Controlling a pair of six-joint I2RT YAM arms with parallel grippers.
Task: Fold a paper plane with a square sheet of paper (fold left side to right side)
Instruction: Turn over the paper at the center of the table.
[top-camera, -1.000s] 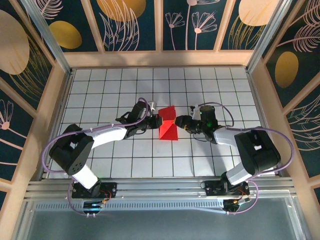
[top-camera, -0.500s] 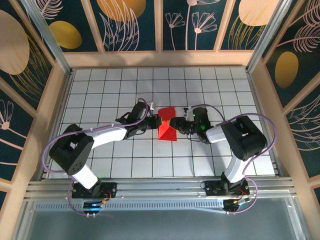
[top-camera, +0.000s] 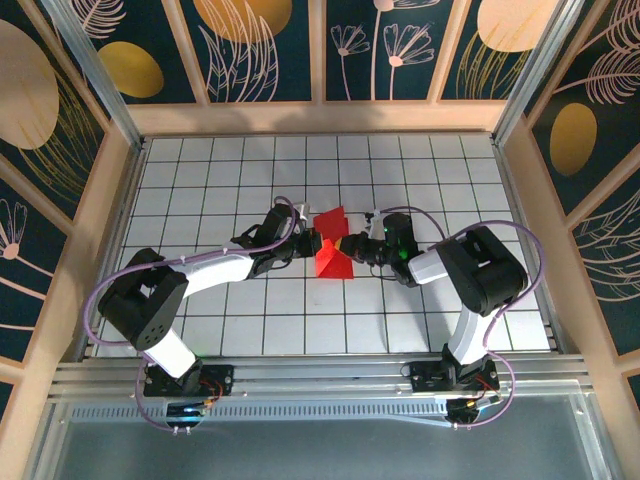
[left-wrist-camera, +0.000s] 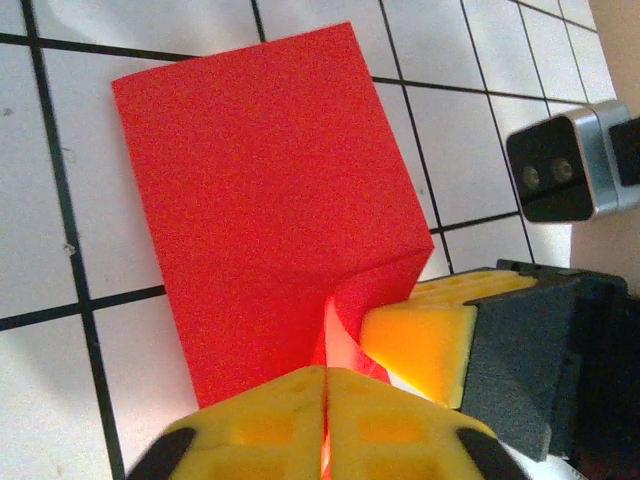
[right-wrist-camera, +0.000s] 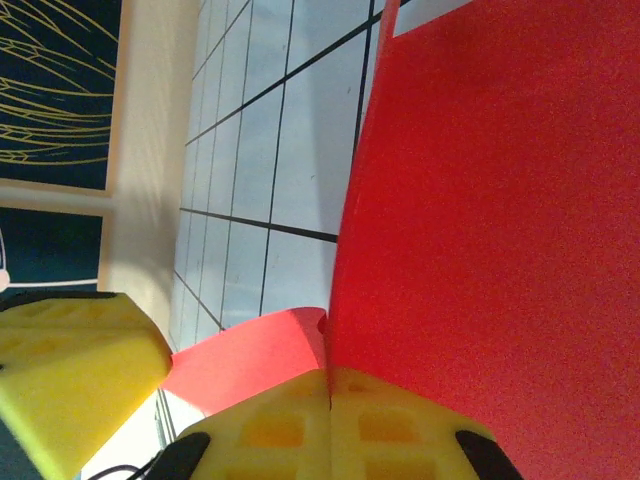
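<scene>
Left gripper (top-camera: 307, 243) reaches in from the left of the top view, jaws pinched closed on the left edge of the square sheet of paper (top-camera: 332, 252). Left wrist view: its pads (left-wrist-camera: 280, 400) meet with the red edge between them. The paper sits mid-frame on the white grid table (top-camera: 200, 180), partly folded, one flap lifted off the tiles. Right gripper (top-camera: 352, 245) comes from the right, jaws clamped tight on the opposite edge. Probably a two-sided hold, so the sheet can't slide while a flap gets carried over and creased.
</scene>
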